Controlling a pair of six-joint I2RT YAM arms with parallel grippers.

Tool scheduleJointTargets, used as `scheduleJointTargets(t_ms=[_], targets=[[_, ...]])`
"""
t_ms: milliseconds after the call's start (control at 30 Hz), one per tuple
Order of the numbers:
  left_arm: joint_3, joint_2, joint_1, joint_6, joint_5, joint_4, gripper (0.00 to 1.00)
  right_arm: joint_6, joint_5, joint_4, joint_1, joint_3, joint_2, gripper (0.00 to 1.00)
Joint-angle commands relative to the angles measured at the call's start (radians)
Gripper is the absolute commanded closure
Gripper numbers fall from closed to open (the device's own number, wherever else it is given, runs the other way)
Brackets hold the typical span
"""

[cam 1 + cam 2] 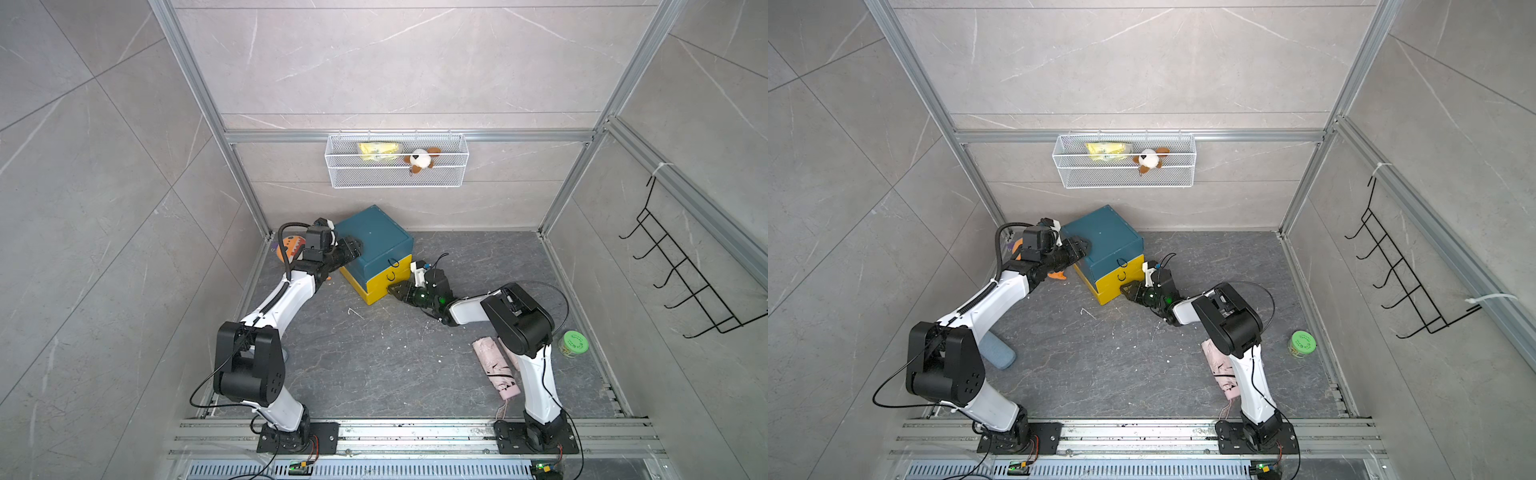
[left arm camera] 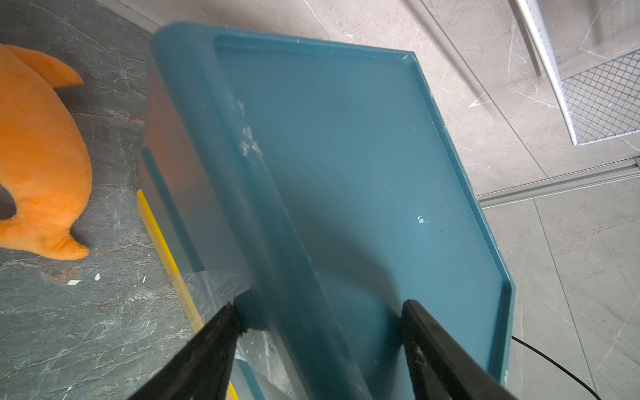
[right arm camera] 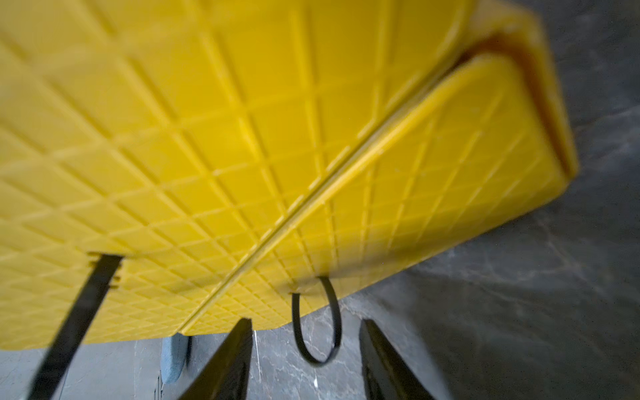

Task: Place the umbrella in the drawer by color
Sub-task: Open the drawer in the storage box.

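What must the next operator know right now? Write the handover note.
Left gripper: part shut, clamped on the blue cabinet's top edge.
Right gripper: open, jaws either side of the yellow drawer's loop handle.
Pink umbrella lies on the floor by the right arm; blue-grey umbrella beside the left arm.
Done: nothing stowed; cabinet looks closed.
Left: pull the drawer, stow umbrellas by colour.

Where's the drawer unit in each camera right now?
Both top views: drawer unit at the back, left of centre.
Left wrist: its blue top fills most of the picture.
Right wrist: its yellow fronts fill most of the picture.
Shared landmark: dark marbled floor.
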Motion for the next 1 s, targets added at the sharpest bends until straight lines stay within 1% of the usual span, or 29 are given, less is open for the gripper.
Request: scheduleJointTargets(t_ms=[0, 100, 267, 433, 667, 967], targets=[[-0.056, 0.051, -0.008, 0.038, 0.000, -0.155, 0.24, 0.035, -0.022, 0.039, 0.005, 0.033, 0.031, 0.50], [-0.056, 0.052, -0.009, 0.039, 0.001, -0.158, 0.24, 0.042, -0.025, 0.044, 0.005, 0.047, 0.045, 0.55], [-0.058, 0.053, -0.009, 0.040, -0.001, -0.158, 0.24, 0.044, -0.024, 0.043, 0.004, 0.057, 0.050, 0.71], [-0.060, 0.050, -0.008, 0.039, -0.002, -0.158, 0.24, 0.039, -0.021, 0.041, 0.005, 0.049, 0.046, 0.83], [-0.061, 0.049, -0.009, 0.039, -0.003, -0.158, 0.24, 0.008, -0.006, 0.031, 0.005, -0.004, 0.004, 0.93], [-0.066, 0.040, -0.008, 0.041, -0.008, -0.160, 0.24, -0.034, 0.015, 0.049, 0.005, -0.166, -0.120, 0.95]])
